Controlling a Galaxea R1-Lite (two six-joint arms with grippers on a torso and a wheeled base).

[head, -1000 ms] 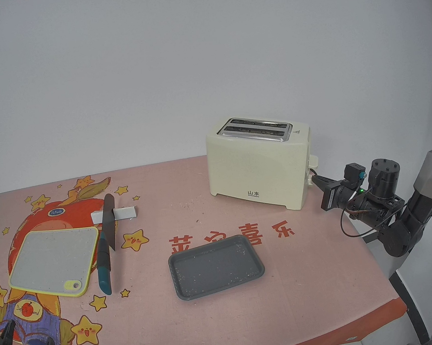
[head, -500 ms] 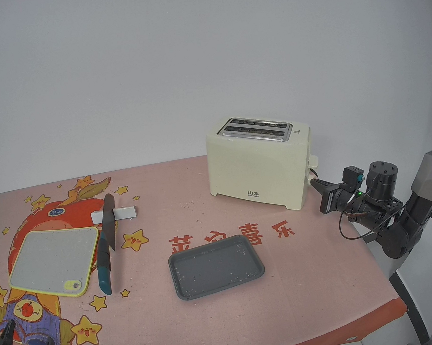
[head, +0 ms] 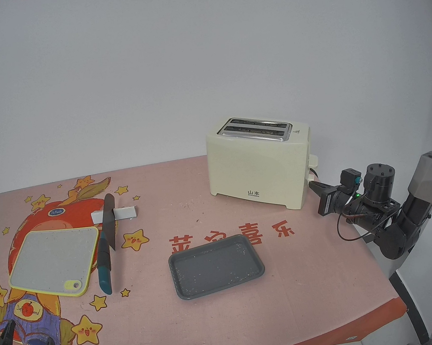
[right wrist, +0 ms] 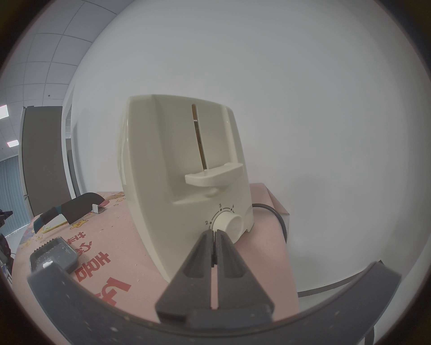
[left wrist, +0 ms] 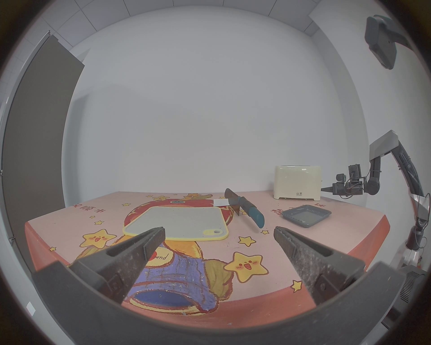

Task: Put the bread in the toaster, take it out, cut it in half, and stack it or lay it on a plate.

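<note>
Plain white-walled lab room, panel ceiling (right wrist: pixel 45 36), one cartoon-clothed table (head: pixel 305 282).

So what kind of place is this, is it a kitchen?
Probably a pretend kitchen in a plain room, not a real one: a toaster, a board and a knife sit on a cartoon-print table against a bare white wall.

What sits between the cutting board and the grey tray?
In the head view, a knife with a teal handle lies beside the cutting board; from there to the tray the table is bare.
</note>
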